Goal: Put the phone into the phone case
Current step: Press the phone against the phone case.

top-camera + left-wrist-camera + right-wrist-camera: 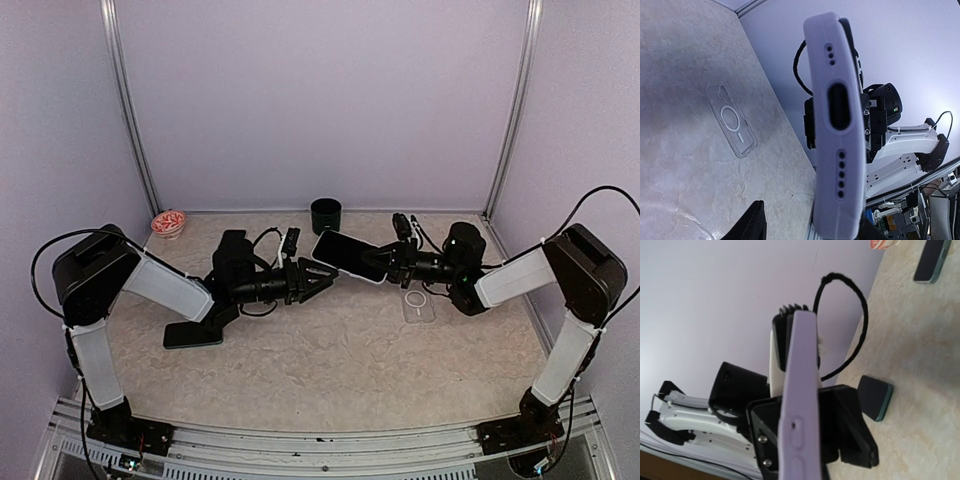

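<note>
phone (348,256): lifted over the tabletop (330,350), one end clenched in right hand (388,262) | left hand (328,277): released, fingers spread at the other end | phone case (421,305): flat on tabletop, near right hand

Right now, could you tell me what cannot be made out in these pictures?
Phone back: turned away in the top view, edge-on in both wrist views.
Whether the left jaws touch it: left wrist view, bottom edge cuts them off.
Bowl contents: too small in top view; cut by top edge in right wrist view.
</note>
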